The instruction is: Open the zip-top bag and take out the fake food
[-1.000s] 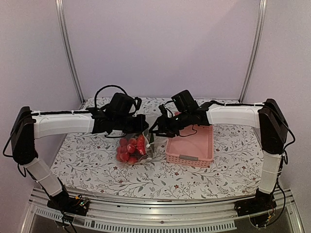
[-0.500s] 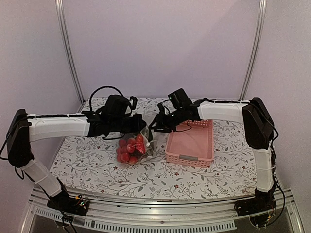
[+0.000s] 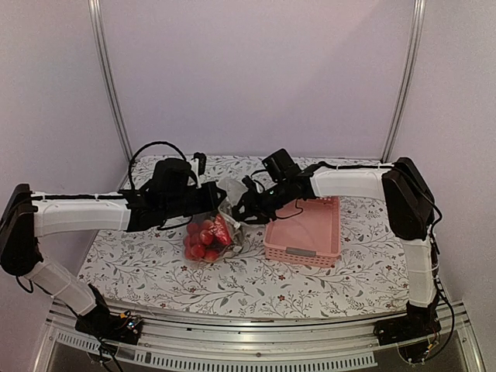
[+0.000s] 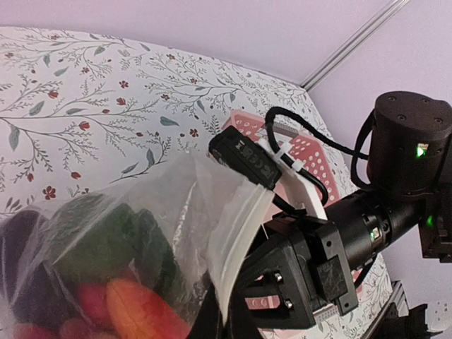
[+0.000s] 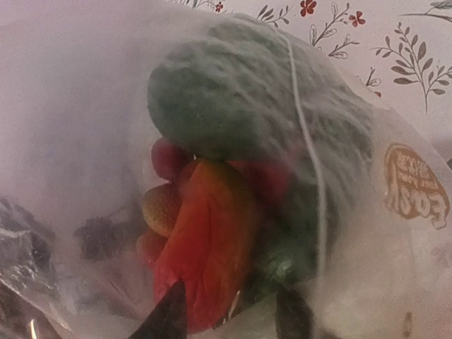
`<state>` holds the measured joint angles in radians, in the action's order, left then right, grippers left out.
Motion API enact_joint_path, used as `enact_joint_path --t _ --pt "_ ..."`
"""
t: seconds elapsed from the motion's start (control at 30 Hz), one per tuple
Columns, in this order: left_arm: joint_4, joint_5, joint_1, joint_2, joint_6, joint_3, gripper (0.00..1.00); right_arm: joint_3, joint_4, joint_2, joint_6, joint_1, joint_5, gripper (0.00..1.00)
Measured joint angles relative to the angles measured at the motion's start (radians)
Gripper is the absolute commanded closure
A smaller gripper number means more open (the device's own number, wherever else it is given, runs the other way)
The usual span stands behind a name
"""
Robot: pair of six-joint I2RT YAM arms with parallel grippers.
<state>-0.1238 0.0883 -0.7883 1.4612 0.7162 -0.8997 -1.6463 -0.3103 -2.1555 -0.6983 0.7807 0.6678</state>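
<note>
Starting at the left of the top view: the left gripper [image 3: 211, 200] is right at the top corner of the zip-top bag [image 3: 231, 225]; its own fingers are in sight at the bottom centre of its wrist view, shut on the bag's edge, and the bag stands up against it, so I read it as pinched closed on the lip.

The bag sits mid-frame on the floral table [image 3: 139, 263], just left of the pink basket [image 3: 304, 252], with the fake food [image 3: 203, 239] slumped in the bottom; a green piece [image 5: 240, 106] lies over a red piece [image 5: 212, 247] in the right wrist view.

The right gripper [image 3: 242, 208] is at the bag's right side; its fingertips [image 5: 166, 314] show a clear gap, so the jaws are partly open, nothing clamped that I can see.

Handling guess: the film is thin, floppy and slippery, and the load is light but lumpy, so it'll sag and twist; grab the stiffer white zip strip [image 4: 236, 233], one lip per gripper, not the loose wall; glossy fruit will probably roll once it's out.
</note>
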Motion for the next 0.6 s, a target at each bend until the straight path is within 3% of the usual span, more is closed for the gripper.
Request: enact_joint_path --t 0.17,0.43,0.6 --pt "-0.020 0.030 -0.009 -0.001 0.013 0.020 1.00 0.002 -0.011 0.005 -0.009 0.018 0.012 0.52" --pt "-0.075 0.060 -0.035 -0.013 0.022 0.073 1.00 0.002 -0.030 0.010 -0.031 0.054 0.015 0.50" --pt "-0.103 0.070 -0.043 -0.024 0.023 0.097 1.00 -0.015 -0.034 0.001 -0.060 0.070 0.015 0.39"
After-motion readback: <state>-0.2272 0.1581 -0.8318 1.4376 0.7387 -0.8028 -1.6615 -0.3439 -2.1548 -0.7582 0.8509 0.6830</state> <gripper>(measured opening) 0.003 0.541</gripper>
